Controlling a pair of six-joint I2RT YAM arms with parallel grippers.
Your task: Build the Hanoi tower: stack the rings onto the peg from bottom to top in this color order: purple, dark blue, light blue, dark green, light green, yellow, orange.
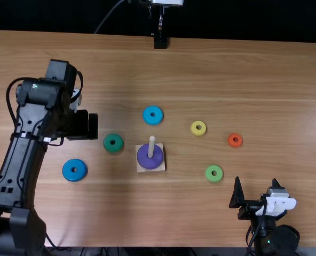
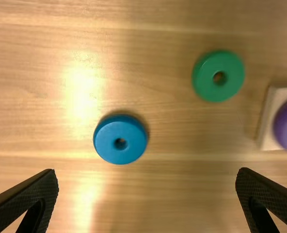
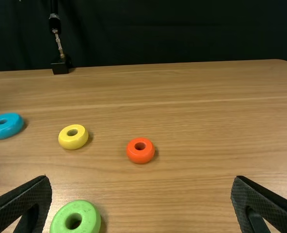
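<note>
The left gripper [image 1: 84, 126] stands with its two black fingers [image 2: 29, 201] spread wide above a wooden table [image 1: 254, 74], the dark blue ring [image 1: 69, 172] and dark green ring [image 1: 108, 145] lying near it, apart from its grip. The right gripper [image 1: 256, 182], also spread wide, stands at the near edge, closest to the light green ring [image 1: 210, 175]. Between the two arms, the purple ring [image 1: 143, 159] sits around the upright peg [image 1: 151, 145] on its square base [image 1: 162, 168]. Beyond the peg lies the light blue ring [image 1: 148, 117]; the yellow ring [image 1: 194, 129] and orange ring [image 1: 230, 141] rest to its right on the tabletop.
</note>
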